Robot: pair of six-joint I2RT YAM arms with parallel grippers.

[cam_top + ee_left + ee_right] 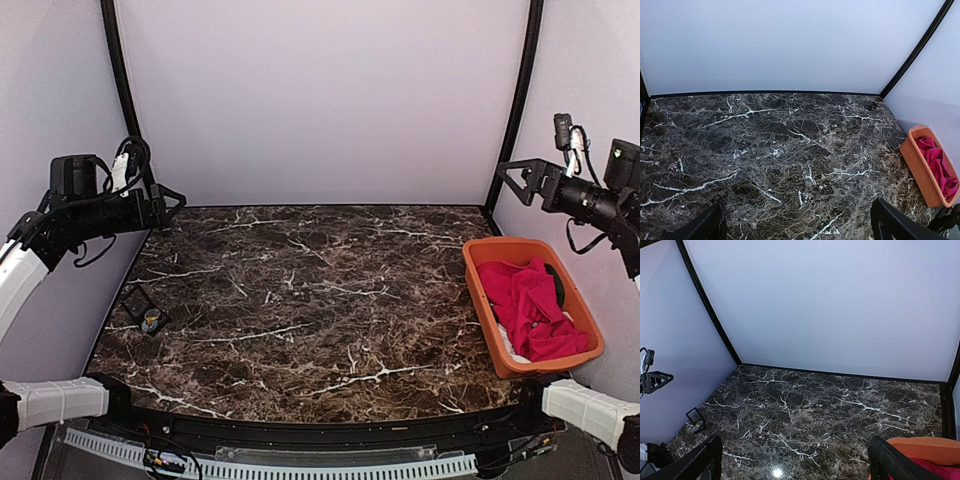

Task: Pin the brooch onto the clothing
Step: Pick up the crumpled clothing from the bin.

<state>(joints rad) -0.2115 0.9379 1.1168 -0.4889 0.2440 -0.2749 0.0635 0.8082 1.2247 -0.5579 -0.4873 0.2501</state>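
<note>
The red T-shirt (525,305) lies crumpled in an orange basket (500,250) at the table's right edge; it also shows in the left wrist view (937,165) and the right wrist view (940,471). A small brooch (152,320) rests by a little open black box (138,300) near the left edge, also in the right wrist view (698,426). My left gripper (168,203) is open and empty, raised high over the table's far left. My right gripper (512,182) is open and empty, raised high above the basket's far side. Both wrist views show wide-apart fingers (895,222) (890,460).
The table top (320,290) is dark marble with white veins, enclosed by pale walls and black corner posts. A bit of white cloth (512,350) peeks out under the red shirt in the basket.
</note>
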